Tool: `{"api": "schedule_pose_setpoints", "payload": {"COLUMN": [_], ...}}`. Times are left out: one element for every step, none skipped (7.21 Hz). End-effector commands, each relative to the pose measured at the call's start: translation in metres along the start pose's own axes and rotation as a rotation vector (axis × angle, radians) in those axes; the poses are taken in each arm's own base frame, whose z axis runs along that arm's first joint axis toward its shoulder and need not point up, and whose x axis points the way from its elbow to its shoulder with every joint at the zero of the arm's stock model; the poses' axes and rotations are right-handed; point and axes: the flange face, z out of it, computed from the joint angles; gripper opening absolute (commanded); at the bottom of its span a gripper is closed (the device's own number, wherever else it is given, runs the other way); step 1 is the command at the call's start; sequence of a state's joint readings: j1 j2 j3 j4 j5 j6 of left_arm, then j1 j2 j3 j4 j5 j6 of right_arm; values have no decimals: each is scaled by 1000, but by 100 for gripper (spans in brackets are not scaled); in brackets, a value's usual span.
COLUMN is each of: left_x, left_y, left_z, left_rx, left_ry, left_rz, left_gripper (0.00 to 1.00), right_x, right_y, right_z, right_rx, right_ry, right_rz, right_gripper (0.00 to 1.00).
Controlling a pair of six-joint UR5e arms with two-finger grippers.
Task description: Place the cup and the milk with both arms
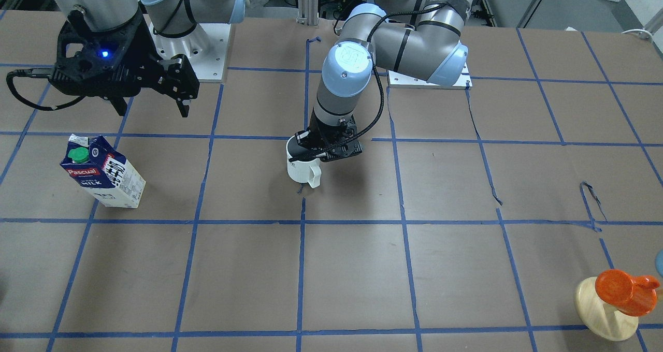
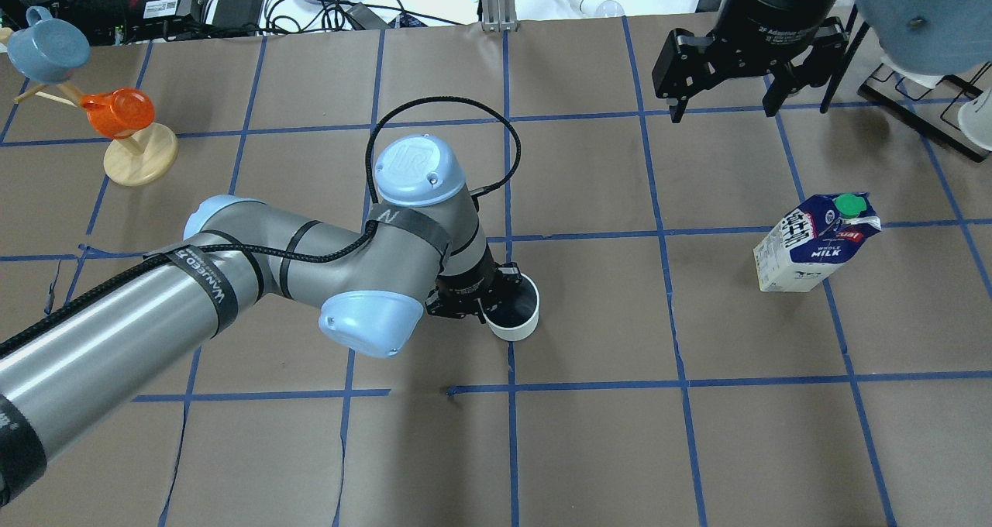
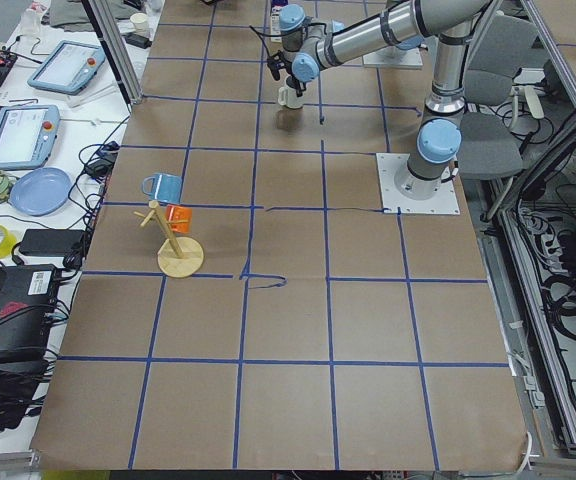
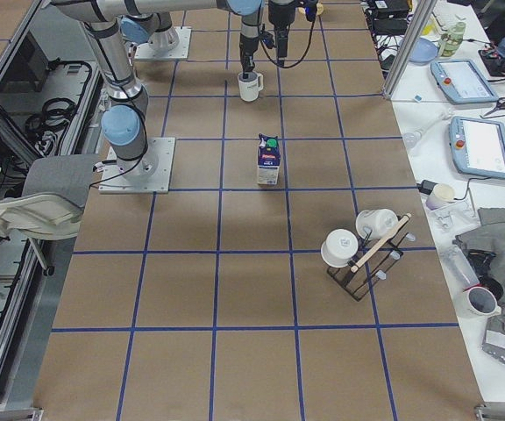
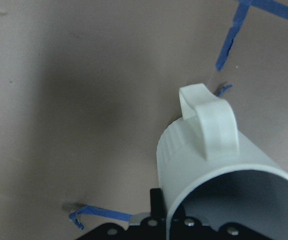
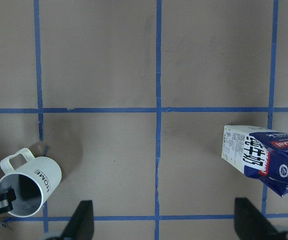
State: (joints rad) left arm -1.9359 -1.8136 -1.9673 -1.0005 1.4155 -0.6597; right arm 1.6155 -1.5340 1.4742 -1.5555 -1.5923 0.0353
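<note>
The task looks to me about half way. The left gripper [image 1: 312,153] is closed on the wall of the cup [image 1: 301,174], with one finger inside the dark hollow and the other outside. The cup is upright near the middle of the table [image 1: 362,269], with its handle turned away from the robot. I cannot tell whether its bottom is touching the paper or is just above it. So I judge that the cup part is in hand but not finished, because the grasp is not yet released.

The milk [image 1: 103,173] stands alone and upright on the right arm's side, well apart from the cup. The right gripper [image 1: 152,101] hangs above the table with its fingers spread wide and nothing between them, near the carton but not touching it. This part is not yet begun.

I count three white cups, one milk carton and two arms. On a wooden mug stand [image 2: 140,157] at the left arm's far corner there are two more mugs: an orange mug [image 2: 116,113] and a blue mug [image 2: 49,47].
</note>
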Motion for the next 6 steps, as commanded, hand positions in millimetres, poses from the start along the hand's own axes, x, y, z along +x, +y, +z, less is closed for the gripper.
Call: {"api": "schedule_pose_setpoints", "payload": {"left_x": [-1,3,0,-28,-73,-113], "left_y": [-2,-11,-15,-38,-72,-90], "left_z": [-27,-59,-89,-127,-174,-215], "left_rx": [85,145,147,177,218,236], "left_ry": [-10,-3,-10,-31,-13,-24], "left_rz": [17,16,64,210,245,270], "left_gripper": [76,100,100,100,100,100], "right_x": [0,0,0,0,0,0], "right_y": [0,0,0,0,0,0], "right_z": [0,0,0,1,1,1], "right_rx": [0,0,0,-2,-2,-3], "right_ry": [2,0,0,0,0,0], "right_rz": [0,0,0,0,0,0], "right_gripper": [100,100,100,100,100,100]}}
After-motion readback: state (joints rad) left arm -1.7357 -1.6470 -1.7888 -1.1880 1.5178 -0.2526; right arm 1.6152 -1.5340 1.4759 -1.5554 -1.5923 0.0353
